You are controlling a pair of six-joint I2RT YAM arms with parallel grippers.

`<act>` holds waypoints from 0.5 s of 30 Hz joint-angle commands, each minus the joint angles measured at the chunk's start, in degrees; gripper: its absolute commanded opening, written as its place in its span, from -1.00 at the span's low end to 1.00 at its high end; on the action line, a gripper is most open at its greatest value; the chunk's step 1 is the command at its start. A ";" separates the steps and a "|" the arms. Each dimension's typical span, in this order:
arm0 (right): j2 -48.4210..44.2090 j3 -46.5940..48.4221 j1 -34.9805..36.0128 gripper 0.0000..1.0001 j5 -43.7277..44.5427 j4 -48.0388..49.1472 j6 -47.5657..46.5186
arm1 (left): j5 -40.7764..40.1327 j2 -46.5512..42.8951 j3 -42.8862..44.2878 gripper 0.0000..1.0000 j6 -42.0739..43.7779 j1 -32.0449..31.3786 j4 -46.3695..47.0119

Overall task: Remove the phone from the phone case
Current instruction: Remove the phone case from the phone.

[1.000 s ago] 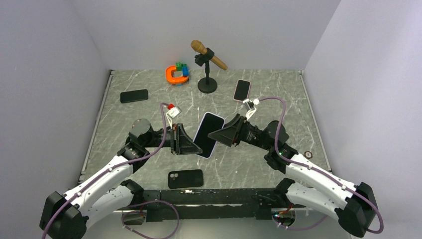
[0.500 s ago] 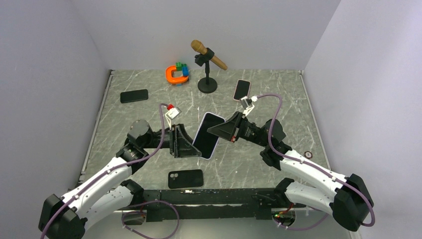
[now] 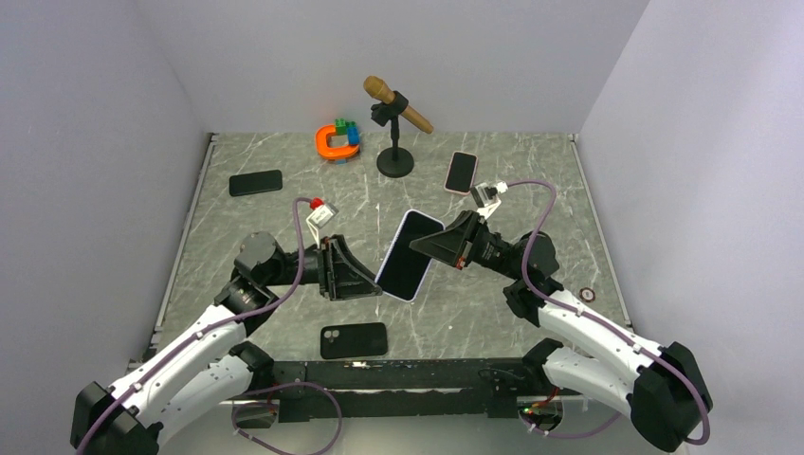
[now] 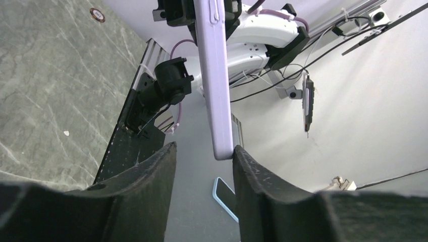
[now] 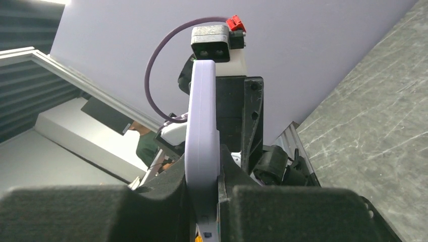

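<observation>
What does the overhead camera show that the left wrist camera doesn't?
Only the overhead shows the microphone, the orange toy and the black phone at far left. Only the left wrist shows the left gripper open around the cased phone's free end, with a gap on one side. Both show the right gripper clamping that phone.

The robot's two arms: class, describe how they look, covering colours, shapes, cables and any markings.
Both the left arm and right arm have smooth white link shells joined by black, rounded joints. Each ends in broad, black, wedge-shaped jaws. A purple cable runs along each arm to a small pale wrist camera; the left one's carries a red plug.
</observation>
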 commanded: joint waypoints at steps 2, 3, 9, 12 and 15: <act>0.22 0.91 -0.05 -1.00 -0.98 8.56 2.02 | 0.86 1.40 0.36 -0.18 -2.84 -0.14 7.98; 0.31 0.92 -0.11 -1.00 -1.23 8.73 2.15 | 1.13 1.59 0.51 -0.25 -2.93 -0.11 8.39; 2.64 0.31 -0.04 -1.00 -2.82 16.37 7.94 | 7.03 4.23 2.21 -1.00 -1.94 -0.22 13.46; 6.49 0.96 0.00 -1.00 -5.45 25.39 16.47 | 12.55 5.53 3.31 -1.00 -1.97 -0.17 19.14; 10.72 1.40 0.27 -1.00 -6.69 34.57 23.33 | 15.43 6.99 3.62 -1.00 -6.46 -0.15 28.73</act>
